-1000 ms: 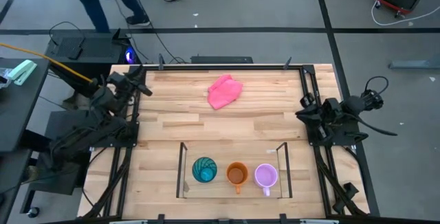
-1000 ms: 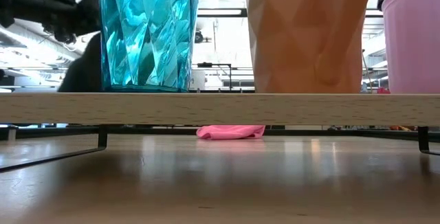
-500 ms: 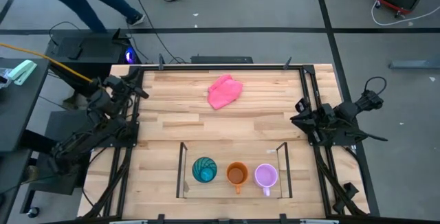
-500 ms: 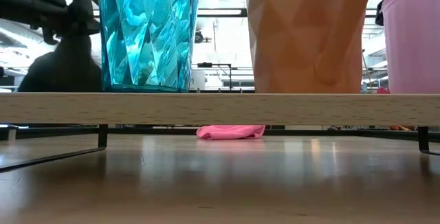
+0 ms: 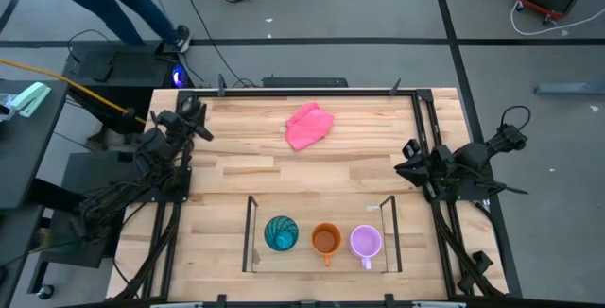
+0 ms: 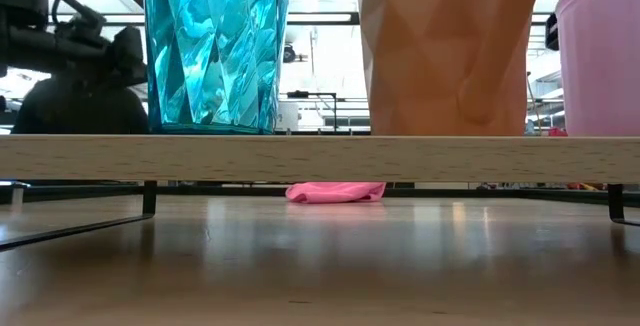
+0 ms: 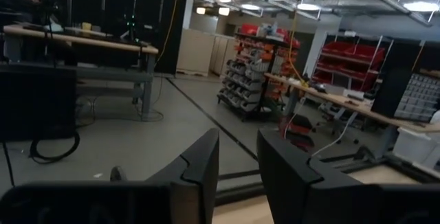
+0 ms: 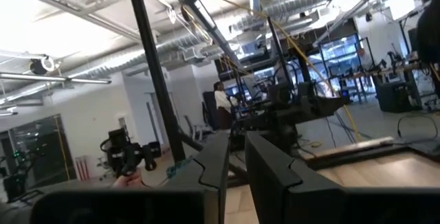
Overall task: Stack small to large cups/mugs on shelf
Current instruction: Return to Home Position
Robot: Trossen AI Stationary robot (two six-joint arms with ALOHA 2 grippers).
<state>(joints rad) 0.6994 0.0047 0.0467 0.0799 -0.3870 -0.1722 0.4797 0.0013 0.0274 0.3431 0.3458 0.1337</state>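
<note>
Three cups (image 5: 326,240) line the shelf (image 5: 252,237), well apart from left gripper (image 7: 238,141) and right gripper (image 8: 237,145) fingers (narrowly parted, empty). The teal tumbler (image 5: 281,233) looks rigid and slick, so I'd pinch it mid-wall.

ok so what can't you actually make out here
- Low view: the rims of the teal tumbler and orange mug are cut off by the top edge; the purple mug by the right edge too.
- Low view: the pink cloth is partly hidden behind the shelf plank.
- Wrist views: the left gripper and right gripper face the room, so no cups show.
- High view: cup heights cannot be compared from straight above.
</note>
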